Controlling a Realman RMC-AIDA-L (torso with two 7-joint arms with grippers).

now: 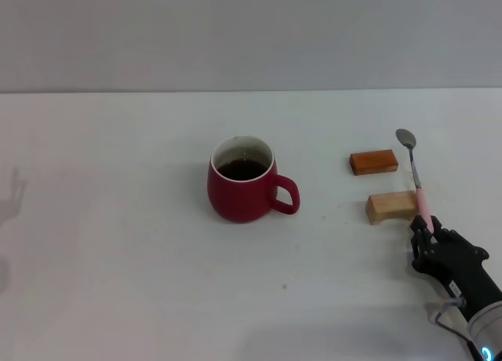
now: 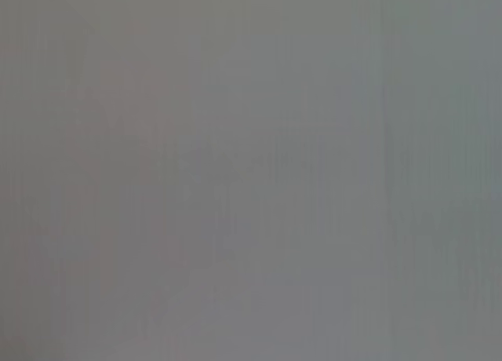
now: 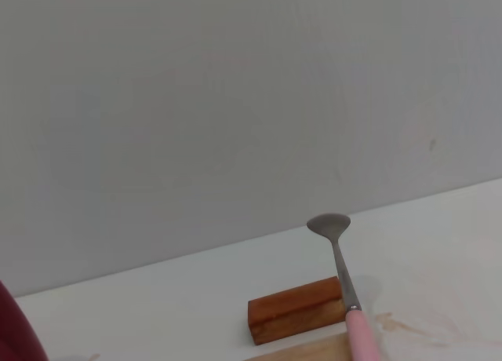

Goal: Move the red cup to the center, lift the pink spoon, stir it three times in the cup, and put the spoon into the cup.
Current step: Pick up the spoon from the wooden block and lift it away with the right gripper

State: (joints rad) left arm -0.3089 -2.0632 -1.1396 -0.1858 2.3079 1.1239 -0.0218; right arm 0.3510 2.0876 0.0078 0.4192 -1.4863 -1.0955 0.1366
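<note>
The red cup (image 1: 239, 190) stands upright near the middle of the white table (image 1: 118, 243), with dark liquid inside and its handle pointing right. An edge of it shows in the right wrist view (image 3: 12, 330). The pink spoon (image 1: 418, 187) is held beside the tan wooden block (image 1: 390, 207), its grey bowl far from me. It also shows in the right wrist view (image 3: 345, 290). My right gripper (image 1: 426, 229) is at the table's right front, its fingers closed around the end of the pink handle. My left gripper is out of view; the left wrist view shows only plain grey.
An orange wooden block (image 1: 373, 162) lies just left of the spoon's neck and shows in the right wrist view (image 3: 294, 310). The tan block lies beside the spoon's handle. A grey wall stands behind the table's far edge.
</note>
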